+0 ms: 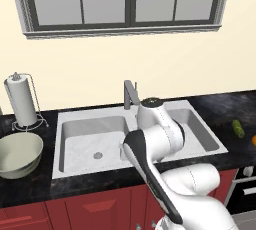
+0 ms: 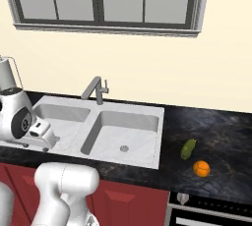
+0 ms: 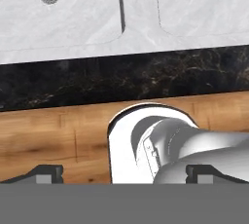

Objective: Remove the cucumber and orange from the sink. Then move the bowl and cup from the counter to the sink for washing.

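The light-grey double-basin sink (image 1: 58, 124) (image 2: 161, 122) (image 3: 78, 28) holds nothing in either basin. On the black counter (image 1: 220, 105) (image 2: 224, 131) to its right lie the dark-green cucumber (image 1: 238, 128) (image 2: 188, 148) and, closer to the front edge, the orange (image 1: 254, 140) (image 2: 201, 168). The big pale bowl (image 1: 20, 154) stands on the counter left of the sink. The cup is out of view. My gripper (image 3: 129, 173) is open and empty, its tips far apart, hanging above the sink's front rim and the counter strip (image 3: 121, 79).
A grey faucet (image 1: 130, 94) (image 2: 96, 89) rises behind the sink's divider. A paper-towel roll (image 1: 22, 101) stands behind the bowl. A stove front (image 2: 211, 210) sits below the counter at the right. Wooden floor (image 3: 58, 130) lies in front of the cabinets.
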